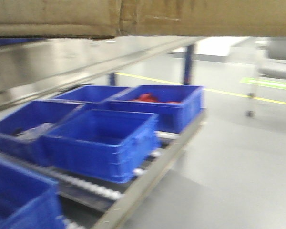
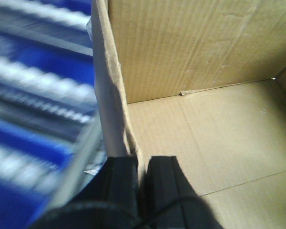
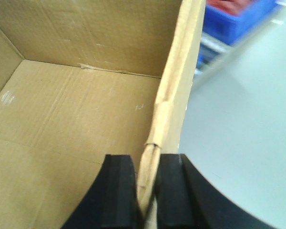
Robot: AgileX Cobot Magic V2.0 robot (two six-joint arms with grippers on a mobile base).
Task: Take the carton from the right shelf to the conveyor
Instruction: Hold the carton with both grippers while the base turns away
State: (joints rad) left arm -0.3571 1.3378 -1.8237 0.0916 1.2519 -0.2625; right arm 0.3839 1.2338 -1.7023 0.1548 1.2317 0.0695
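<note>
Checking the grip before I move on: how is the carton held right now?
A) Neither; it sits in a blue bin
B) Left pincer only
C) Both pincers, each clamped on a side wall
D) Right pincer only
C: the left pincer pinches one wall of the carton, and the right pincer pinches the opposite wall.

One brown carton. Five blue bins, one of the five with red contents. One steel shelf rack around the bins. Two black claws: one left claw, one right claw, each with two fingers. One yellow floor line and one green floor marking.
</note>
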